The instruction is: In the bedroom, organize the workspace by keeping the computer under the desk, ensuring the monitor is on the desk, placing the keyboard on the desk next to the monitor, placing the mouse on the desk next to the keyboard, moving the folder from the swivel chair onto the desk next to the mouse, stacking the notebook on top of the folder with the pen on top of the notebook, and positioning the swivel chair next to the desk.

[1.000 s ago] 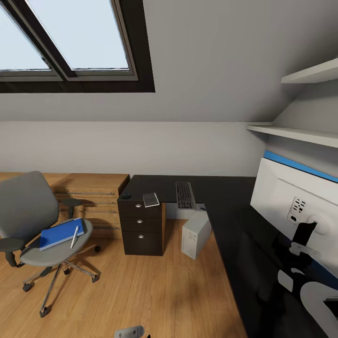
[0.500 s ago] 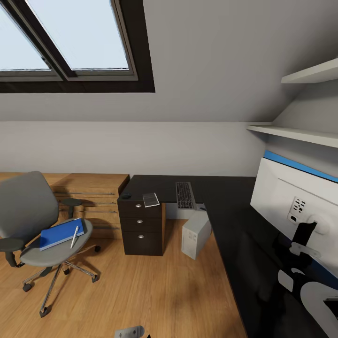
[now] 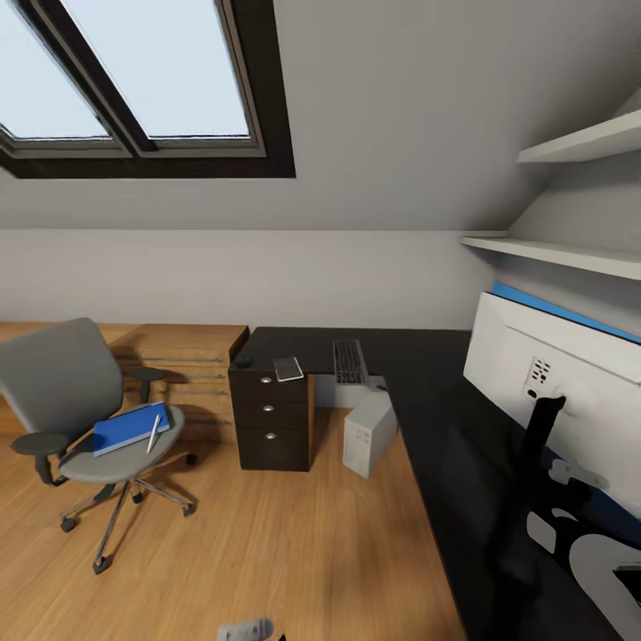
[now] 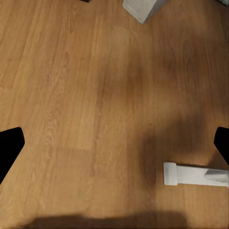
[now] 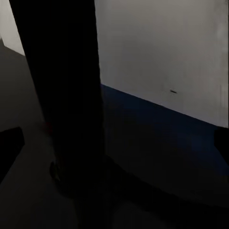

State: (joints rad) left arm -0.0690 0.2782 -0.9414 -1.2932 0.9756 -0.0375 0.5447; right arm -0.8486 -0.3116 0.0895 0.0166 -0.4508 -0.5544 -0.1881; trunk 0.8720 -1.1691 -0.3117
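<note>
a black l-shaped desk (image 3: pixel 427 374) filled the right side, with the monitor (image 3: pixel 570 392) standing on it, its white back facing the camera. the swivel chair (image 3: pixel 80 401) stood well apart on the wood floor (image 3: pixel 267 552), carrying the blue folder (image 3: pixel 129 428) and the pen (image 3: pixel 153 433). the computer (image 3: pixel 369 434) sat by the desk's edge. the keyboard (image 3: pixel 349 361), the notebook (image 3: pixel 288 369) and what looked like the mouse (image 3: pixel 243 364) lay on the desk. whether either gripper's jaws were apart could not be told.

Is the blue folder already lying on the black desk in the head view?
No, the blue folder lies on the swivel chair seat, away from the desk.
</note>
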